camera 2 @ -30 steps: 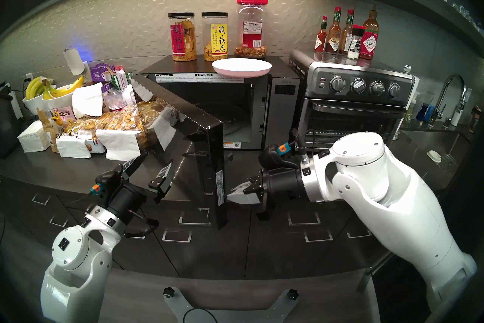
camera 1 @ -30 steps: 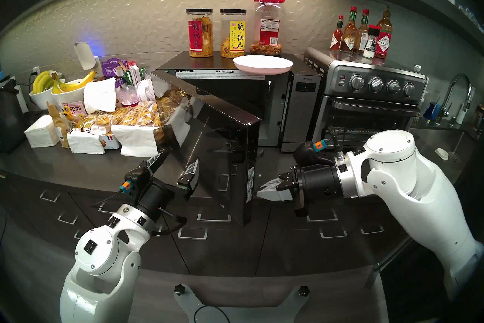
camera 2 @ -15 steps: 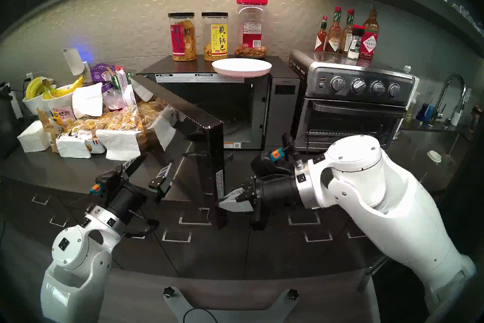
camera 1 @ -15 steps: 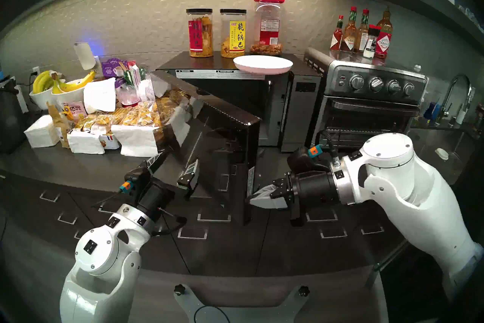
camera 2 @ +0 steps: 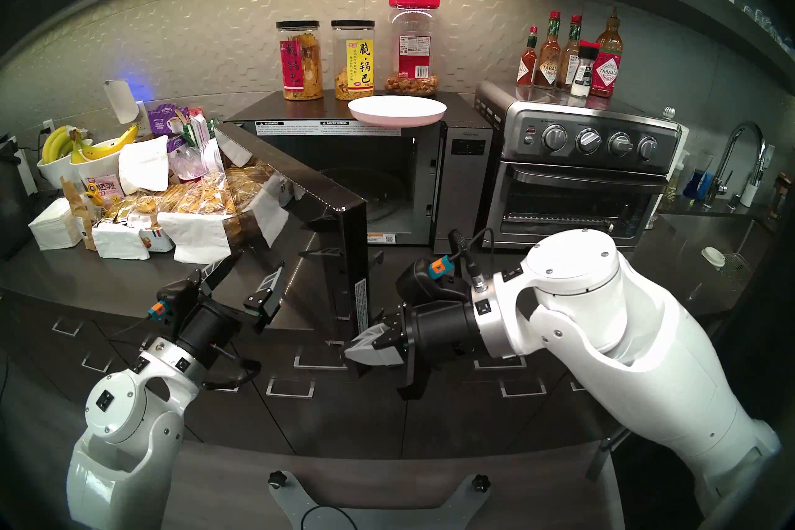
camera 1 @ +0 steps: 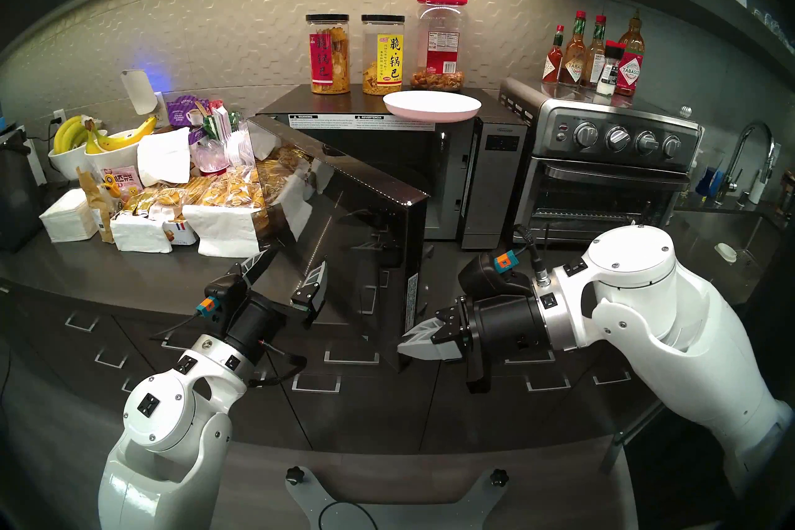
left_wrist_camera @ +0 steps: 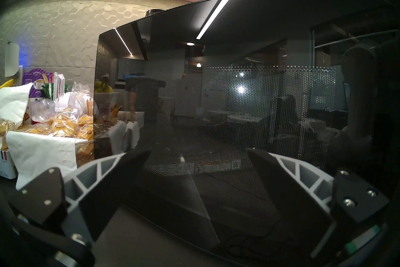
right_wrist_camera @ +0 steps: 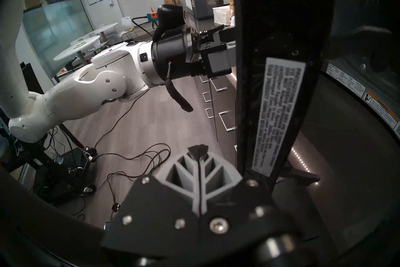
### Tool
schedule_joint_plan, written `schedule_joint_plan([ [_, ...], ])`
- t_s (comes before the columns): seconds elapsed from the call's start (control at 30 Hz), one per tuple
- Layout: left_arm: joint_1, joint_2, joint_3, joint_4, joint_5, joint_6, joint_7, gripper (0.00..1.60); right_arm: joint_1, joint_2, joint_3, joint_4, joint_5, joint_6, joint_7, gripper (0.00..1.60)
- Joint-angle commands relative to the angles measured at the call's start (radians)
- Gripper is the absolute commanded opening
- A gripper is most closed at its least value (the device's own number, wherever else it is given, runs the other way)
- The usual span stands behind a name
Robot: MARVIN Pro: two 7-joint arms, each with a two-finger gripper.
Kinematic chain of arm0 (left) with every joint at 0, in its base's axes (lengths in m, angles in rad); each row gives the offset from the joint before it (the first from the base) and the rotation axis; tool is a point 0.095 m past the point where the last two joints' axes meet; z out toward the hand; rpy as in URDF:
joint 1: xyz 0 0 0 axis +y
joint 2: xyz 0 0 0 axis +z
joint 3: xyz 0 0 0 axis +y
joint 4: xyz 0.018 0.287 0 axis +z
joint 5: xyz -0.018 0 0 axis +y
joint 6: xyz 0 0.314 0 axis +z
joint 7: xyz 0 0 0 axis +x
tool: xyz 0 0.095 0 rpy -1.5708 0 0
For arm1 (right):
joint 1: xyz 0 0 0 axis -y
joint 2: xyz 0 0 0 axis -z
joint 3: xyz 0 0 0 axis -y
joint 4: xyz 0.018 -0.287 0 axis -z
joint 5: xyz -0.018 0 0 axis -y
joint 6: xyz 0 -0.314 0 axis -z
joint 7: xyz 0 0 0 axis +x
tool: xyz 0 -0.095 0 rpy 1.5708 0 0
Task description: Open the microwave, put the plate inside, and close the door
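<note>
Microwave (camera 1: 494, 180) on counter (camera 1: 129, 279), door (camera 1: 344, 241) swung partly open. White plate (camera 1: 431, 106) resting on microwave top, front right. Left claw (camera 1: 286, 271) spread wide, facing door glass. Right claw (camera 1: 406, 346) pressed together, empty, at door's free edge.

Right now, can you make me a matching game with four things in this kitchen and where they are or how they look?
Things:
1. plate
2. door
3. left gripper
4. right gripper

Clues:
A. fingers shut together, tip at the door's free edge
B. swung open toward the robot
C. lying on top of the microwave
D. fingers spread wide in front of the dark glass

Pairs: 1-C, 2-B, 3-D, 4-A
</note>
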Motion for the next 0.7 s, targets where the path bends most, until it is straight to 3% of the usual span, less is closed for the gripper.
schedule_joint_plan([
  [0.0, 0.0, 0.001, 0.002, -0.02, 0.001, -0.001, -0.002, 1.6, -0.003, 0.003, 0.007, -0.024, 0.007, -0.005, 0.007, 0.0],
  [0.33, 0.0, 0.001, 0.002, -0.02, 0.001, -0.001, -0.002, 1.6, -0.018, 0.017, 0.028, -0.014, 0.004, -0.011, 0.004, 0.0],
  [0.67, 0.0, 0.001, 0.003, -0.02, 0.001, -0.001, -0.002, 1.6, -0.004, 0.043, 0.084, 0.075, 0.008, -0.025, 0.016, 0.0],
])
